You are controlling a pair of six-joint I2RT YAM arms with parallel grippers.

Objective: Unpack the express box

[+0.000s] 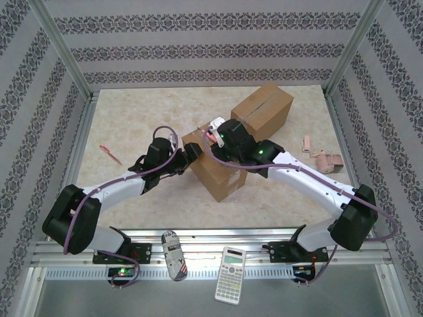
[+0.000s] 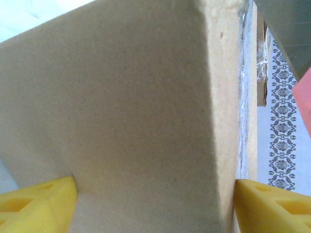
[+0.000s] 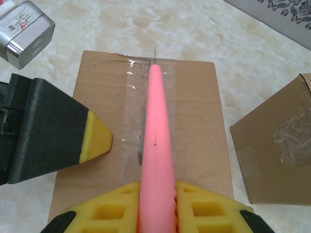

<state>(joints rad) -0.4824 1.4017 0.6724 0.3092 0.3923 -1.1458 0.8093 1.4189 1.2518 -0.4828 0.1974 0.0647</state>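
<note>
**Blade on the seam, the cut runs along the box's long axis**

At the left of the top view, the left gripper reaches in from 9 o'clock and braces the express box. Its jaws are spread wide, one yellow pad against each opposite side of the cardboard, but it is bracing the box rather than clamping it.

The box sits mid-table, between the two arms, with its top face up. A strip of clear tape runs down the middle of that face along the box's long axis.

From the right, the right gripper hangs over the box. Its fingers are pressed together on a pink cutter. In the right wrist view, the cutter points from 6 o'clock straight toward 12 o'clock and lies almost exactly on the tape line. Its thin tip is near the far edge of the top face. Whether the tip has pierced the tape is too fine to tell.

That alignment is what the coming move depends on. My judgement is that the cut should be drawn back along the seam toward 6 o'clock, toward the wrist, while the left arm keeps the box from sliding.

A second box stands close by at about 1 o'clock from the first, and neither arm is touching it.
</note>
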